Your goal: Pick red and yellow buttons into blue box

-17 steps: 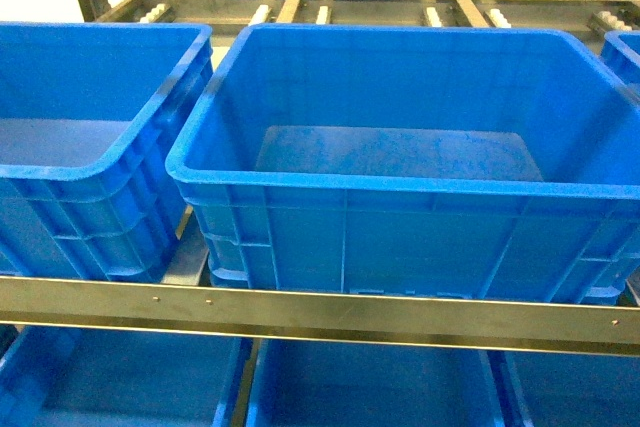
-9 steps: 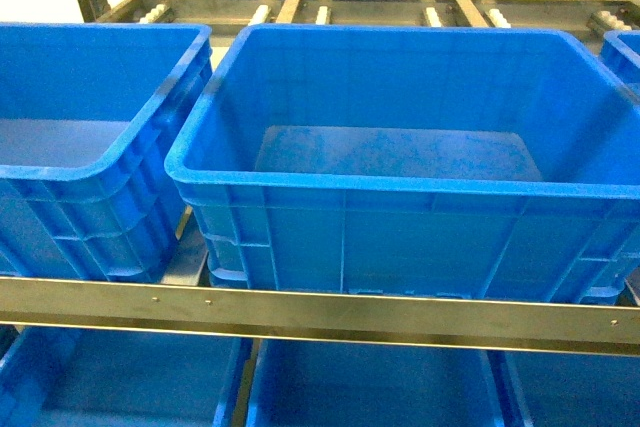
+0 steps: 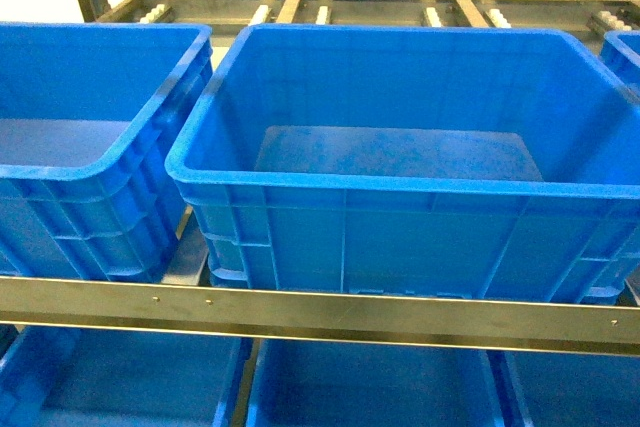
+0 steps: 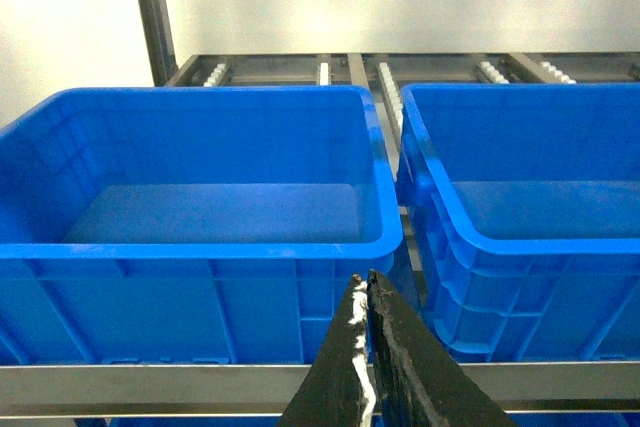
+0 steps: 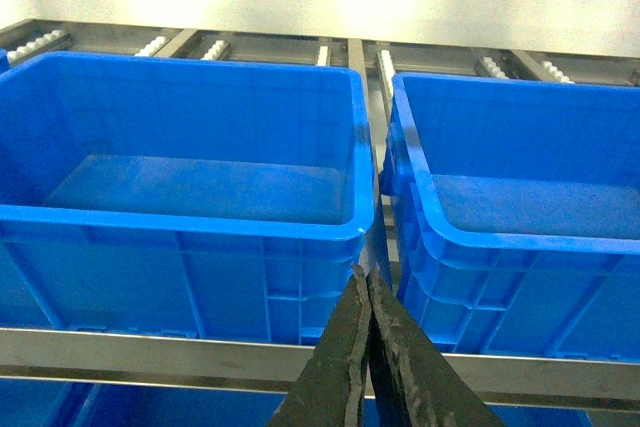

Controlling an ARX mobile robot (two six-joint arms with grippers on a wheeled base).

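Observation:
The red and yellow buttons are out of view in every frame. A large deep blue box [image 3: 400,185] with a thick rim fills the middle of the head view, and its floor is bare. The same box is the right one in the left wrist view [image 4: 520,242] and the left one in the right wrist view [image 5: 180,219]. My left gripper [image 4: 362,279] is shut on nothing, in front of the rack rail, below the gap between two boxes. My right gripper [image 5: 365,272] is likewise shut and holds nothing. Neither gripper appears in the head view.
A second blue crate [image 3: 60,177] stands left of the middle box and a third [image 5: 520,237] to its right. A metal rail [image 3: 300,312] runs across the rack front. More blue crates [image 3: 370,387] sit on the level below. Roller tracks [image 3: 320,15] lie behind.

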